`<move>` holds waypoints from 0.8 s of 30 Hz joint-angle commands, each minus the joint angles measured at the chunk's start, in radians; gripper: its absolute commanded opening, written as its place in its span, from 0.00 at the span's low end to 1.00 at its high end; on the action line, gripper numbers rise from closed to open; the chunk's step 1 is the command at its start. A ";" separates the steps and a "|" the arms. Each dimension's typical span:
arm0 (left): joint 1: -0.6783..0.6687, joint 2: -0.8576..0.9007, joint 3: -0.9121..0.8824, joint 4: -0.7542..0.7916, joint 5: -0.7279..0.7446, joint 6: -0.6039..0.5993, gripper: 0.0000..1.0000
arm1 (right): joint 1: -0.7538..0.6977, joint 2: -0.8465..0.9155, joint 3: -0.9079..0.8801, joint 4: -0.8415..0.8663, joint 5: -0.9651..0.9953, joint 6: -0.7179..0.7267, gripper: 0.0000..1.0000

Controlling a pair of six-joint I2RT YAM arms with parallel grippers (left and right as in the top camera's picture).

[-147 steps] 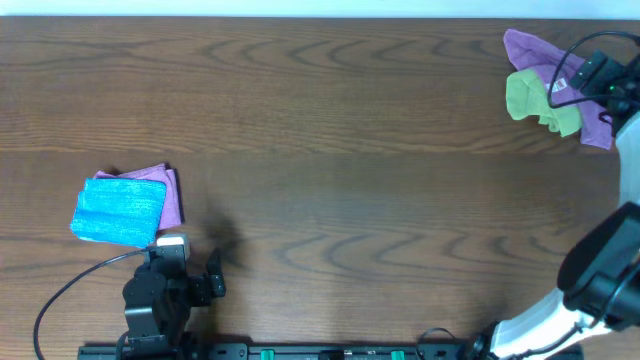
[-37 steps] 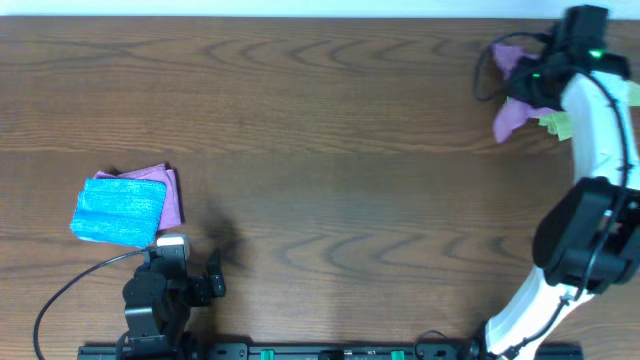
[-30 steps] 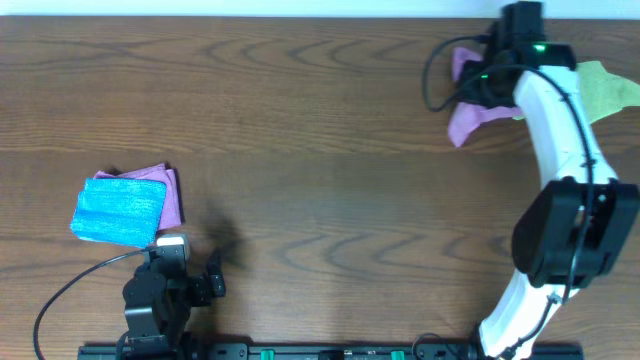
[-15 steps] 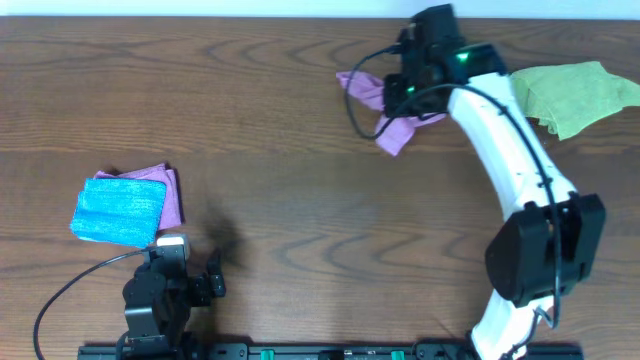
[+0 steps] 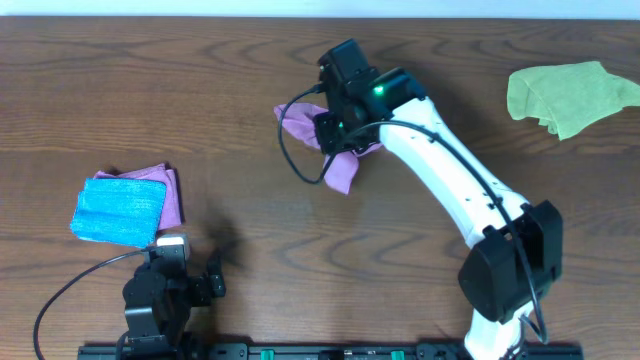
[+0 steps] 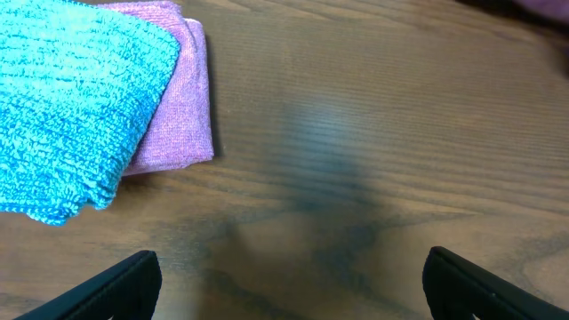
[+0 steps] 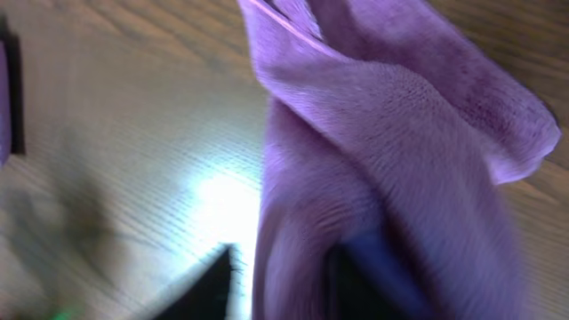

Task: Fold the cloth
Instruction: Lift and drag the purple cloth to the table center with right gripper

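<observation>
Moved leftward from far corner, cloth [image 5: 343, 172] bunched in right gripper [image 5: 338, 140]

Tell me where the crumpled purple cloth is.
Overhead, the cloth is bunched in the right gripper at upper centre, well left of the lime-green cloth.

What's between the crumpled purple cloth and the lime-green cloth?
Overhead: the white right arm beside the purple cloth, then bare wooden table to the lime-green cloth.

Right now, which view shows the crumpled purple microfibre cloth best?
Overhead: the crumpled purple microfibre cloth shows its outline and table position, though the right gripper opening around it hides the middle. Right wrist shows its weave close up, but blurred and cropped. Left wrist shows nothing clear of it.
</observation>
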 commanded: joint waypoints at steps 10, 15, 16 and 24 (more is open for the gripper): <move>-0.004 -0.007 -0.019 -0.005 -0.006 -0.004 0.95 | -0.001 -0.003 0.014 -0.032 0.027 0.010 0.99; -0.004 -0.007 -0.019 -0.005 -0.006 -0.004 0.95 | -0.046 -0.003 0.014 -0.061 -0.019 0.079 0.97; -0.004 -0.006 -0.019 -0.005 -0.006 -0.004 0.95 | -0.063 -0.003 0.014 -0.076 -0.035 0.106 0.96; -0.004 -0.006 -0.019 -0.005 -0.006 -0.004 0.95 | -0.230 -0.003 0.013 -0.144 -0.244 0.060 0.98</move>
